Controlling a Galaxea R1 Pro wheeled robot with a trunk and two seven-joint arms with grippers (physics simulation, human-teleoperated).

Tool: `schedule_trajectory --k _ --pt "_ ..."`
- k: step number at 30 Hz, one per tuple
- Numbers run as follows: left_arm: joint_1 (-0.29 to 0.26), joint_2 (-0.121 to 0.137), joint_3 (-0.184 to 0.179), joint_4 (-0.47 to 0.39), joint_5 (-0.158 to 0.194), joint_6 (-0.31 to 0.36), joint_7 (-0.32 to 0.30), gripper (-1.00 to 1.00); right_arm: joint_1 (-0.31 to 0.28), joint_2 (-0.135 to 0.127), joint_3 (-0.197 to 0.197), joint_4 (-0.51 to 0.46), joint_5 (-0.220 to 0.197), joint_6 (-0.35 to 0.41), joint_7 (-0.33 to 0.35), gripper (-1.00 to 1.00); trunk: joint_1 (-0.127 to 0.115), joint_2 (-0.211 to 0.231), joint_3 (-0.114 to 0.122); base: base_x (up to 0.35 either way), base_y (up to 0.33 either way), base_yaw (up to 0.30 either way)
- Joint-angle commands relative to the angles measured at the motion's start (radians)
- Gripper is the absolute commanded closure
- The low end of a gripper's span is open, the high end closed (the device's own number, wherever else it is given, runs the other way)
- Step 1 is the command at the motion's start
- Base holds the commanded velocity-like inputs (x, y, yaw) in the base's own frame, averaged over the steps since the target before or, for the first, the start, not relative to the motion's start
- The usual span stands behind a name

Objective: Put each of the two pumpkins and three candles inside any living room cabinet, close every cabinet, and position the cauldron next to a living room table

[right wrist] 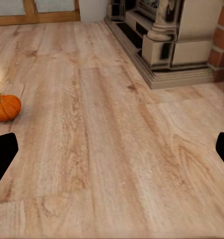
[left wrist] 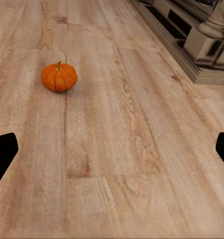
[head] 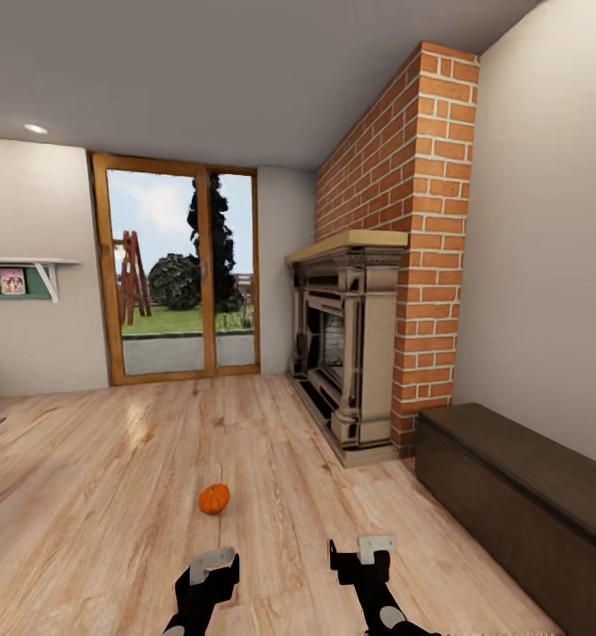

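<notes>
pumpkin [head: 214,498] on floor [head: 112,495] (upright) | cabinet [head: 518,490] at right | both arms' fingers [left wrist: 3,154] spread wide, empty

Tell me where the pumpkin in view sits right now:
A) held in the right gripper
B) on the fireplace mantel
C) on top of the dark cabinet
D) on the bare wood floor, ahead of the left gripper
D: the pumpkin rests on the wood floor just ahead of the left gripper, apart from the cabinet and the fireplace.
</notes>
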Motion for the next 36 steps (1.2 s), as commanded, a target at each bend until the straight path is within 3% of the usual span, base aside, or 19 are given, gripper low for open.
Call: schedule_trajectory --k 1,17,36 --pt "-0.001 0.001 -0.009 -0.001 0.007 -0.004 0.008 -1.0 -0.001 0.0 0.008 0.0 -0.004 -0.002 -0.006 -1.0 0.0 -0.001 -0.001 0.0 0.0 -0.222" --pt "-0.001 0.0 -0.008 -0.001 0.008 -0.004 0.008 -1.0 -0.001 0.0 0.008 0.0 -0.005 -0.003 -0.006 -1.0 0.0 -0.001 0.0 0.014 0.0 -0.023" --pt "-0.001 0.001 -0.008 -0.001 0.007 -0.004 0.008 -1.0 -0.001 -0.001 0.008 0.0 -0.004 -0.004 -0.006 -1.0 0.0 -0.001 0.0 0.288 0.093 0.0"
